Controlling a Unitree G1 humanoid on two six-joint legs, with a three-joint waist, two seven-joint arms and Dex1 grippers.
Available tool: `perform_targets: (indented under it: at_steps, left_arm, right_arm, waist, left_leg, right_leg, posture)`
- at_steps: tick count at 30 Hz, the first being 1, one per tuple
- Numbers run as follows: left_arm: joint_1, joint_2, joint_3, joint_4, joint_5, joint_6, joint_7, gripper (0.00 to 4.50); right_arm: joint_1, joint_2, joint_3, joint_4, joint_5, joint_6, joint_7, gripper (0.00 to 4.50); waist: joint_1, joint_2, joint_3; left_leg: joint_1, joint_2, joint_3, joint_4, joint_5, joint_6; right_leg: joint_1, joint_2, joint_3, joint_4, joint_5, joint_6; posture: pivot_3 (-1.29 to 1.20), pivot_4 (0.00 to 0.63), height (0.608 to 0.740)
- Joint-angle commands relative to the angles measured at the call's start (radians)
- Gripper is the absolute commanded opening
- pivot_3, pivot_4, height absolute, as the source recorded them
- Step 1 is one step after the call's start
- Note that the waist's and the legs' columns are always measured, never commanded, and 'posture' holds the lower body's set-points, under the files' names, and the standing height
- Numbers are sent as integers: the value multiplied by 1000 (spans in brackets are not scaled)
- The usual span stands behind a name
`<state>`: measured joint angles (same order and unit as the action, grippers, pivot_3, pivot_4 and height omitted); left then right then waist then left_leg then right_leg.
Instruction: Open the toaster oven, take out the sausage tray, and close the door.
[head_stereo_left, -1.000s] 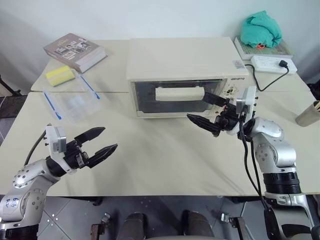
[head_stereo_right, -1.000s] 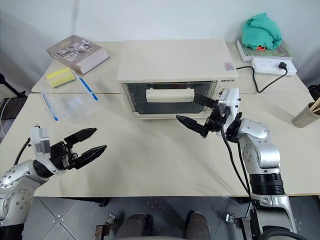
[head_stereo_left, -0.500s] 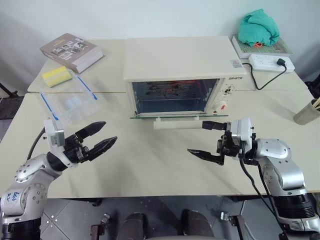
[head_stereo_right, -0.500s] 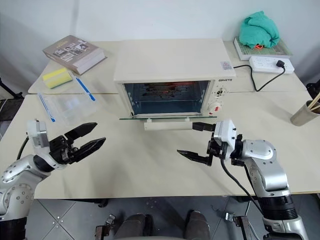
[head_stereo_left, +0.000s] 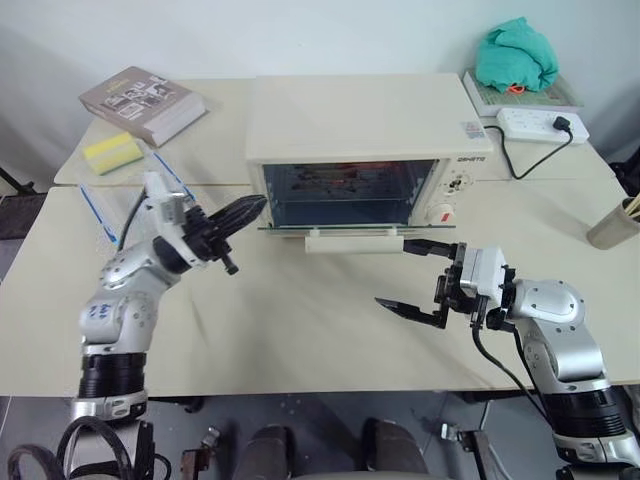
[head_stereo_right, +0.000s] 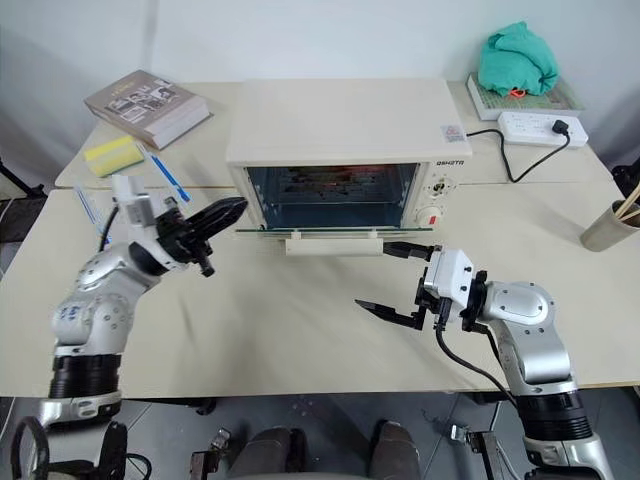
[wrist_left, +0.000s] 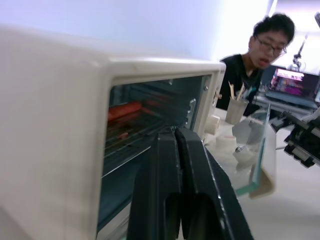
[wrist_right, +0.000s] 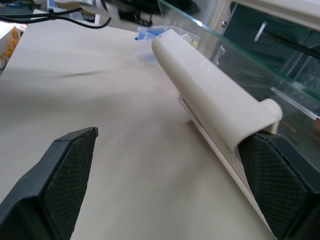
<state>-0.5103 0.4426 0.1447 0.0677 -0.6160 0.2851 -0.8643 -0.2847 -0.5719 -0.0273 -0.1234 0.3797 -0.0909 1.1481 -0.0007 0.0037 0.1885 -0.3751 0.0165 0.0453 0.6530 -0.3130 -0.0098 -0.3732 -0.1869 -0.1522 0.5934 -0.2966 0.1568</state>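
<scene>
- The left gripper (head_stereo_left: 250, 207) is pinching its two black fingers tight together, with nothing between them.
- It is pointing at the left corner of the toaster oven (head_stereo_left: 360, 120), right by the open front.
- From the left wrist view, the shut fingers (wrist_left: 175, 165) are aiming into the oven, and something long and red (wrist_left: 125, 110) is lying inside on the rack. It looks like the sausage, but the sausage tray itself is too blurry to make out.
- The right gripper (head_stereo_left: 415, 277) is holding its fingers wide apart, with nothing in them.
- One right finger is sitting at the right end of the long cream handle (head_stereo_left: 352, 242), and the other is hanging lower over the bare table (head_stereo_left: 300, 330).
- In the right wrist view, the handle (wrist_right: 210, 100) is lying between the two open fingers, close to one fingertip (wrist_right: 280, 185).
- The door (head_stereo_left: 335, 228) is partly open at a slant, sticking out of the oven front toward me.
- Behind the left arm, a clear bag with blue strips (head_stereo_left: 125, 205), a yellow sponge (head_stereo_left: 113, 152) and a book (head_stereo_left: 142, 103) are lying on the table.
- A person (wrist_left: 260, 55) is sitting past the oven.
</scene>
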Motion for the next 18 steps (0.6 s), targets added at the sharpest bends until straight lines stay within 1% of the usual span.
perform_targets:
  at_steps: [1, 4, 7, 9, 13, 16, 18]
  left_arm:
    - [-29, -17, -40, 24, 42, -35, -32, 30]
    - [-23, -17, -61, 43, 62, -41, -63, 30]
    - [-4, 4, -88, 50, 92, -55, -110, 30]
    - [17, 23, -112, 52, 123, -74, -145, 30]
    - [48, 29, -131, 69, 168, -108, -160, 30]
    - [64, 23, -144, 94, 205, -150, -167, 30]
    - [68, 19, -150, 121, 229, -185, -167, 30]
  right_arm:
    - [15, 1, 2, -42, 2, -39, -10, 4500]
    - [67, -31, -14, -47, -24, -85, -4, 4500]
    - [145, -58, -44, -36, -57, -151, -20, 4500]
    - [226, -75, -91, -15, -73, -189, -47, 4500]
    - [433, -118, -236, 0, -102, -234, -106, 4500]
    - [492, -133, -308, 14, -110, -261, -147, 4500]
    - [494, -144, -330, 18, -125, -271, -171, 4500]
  waist:
    - [0, 0, 0]
    - [1, 0, 0]
    - [4, -1, 0]
    - [8, -1, 0]
    - [27, -1, 0]
    - [27, -1, 0]
    - [22, -2, 1]
  left_leg:
    - [0, 0, 0, 0, 0, 0]
    - [0, 0, 0, 0, 0, 0]
    - [0, 0, 0, 0, 0, 0]
    - [0, 0, 0, 1, 0, 0]
    - [0, 0, 0, 2, 0, 0]
    - [0, 0, 2, 4, 0, 1]
    - [0, 0, 4, 7, 0, 1]
  right_leg:
    - [0, 0, 0, 0, 0, 0]
    - [0, 0, 0, 0, 0, 0]
    - [0, 0, 0, 0, 0, 0]
    - [0, 0, 0, 0, 0, 0]
    - [1, 0, 0, 0, 0, 0]
    - [2, 0, 2, -1, 0, 0]
    - [2, 0, 4, 0, 1, -2]
  posture:
    - [0, 150, 740]
    - [0, 150, 740]
    - [0, 150, 740]
    - [0, 150, 740]
    - [0, 150, 740]
    - [0, 150, 740]
    - [0, 150, 740]
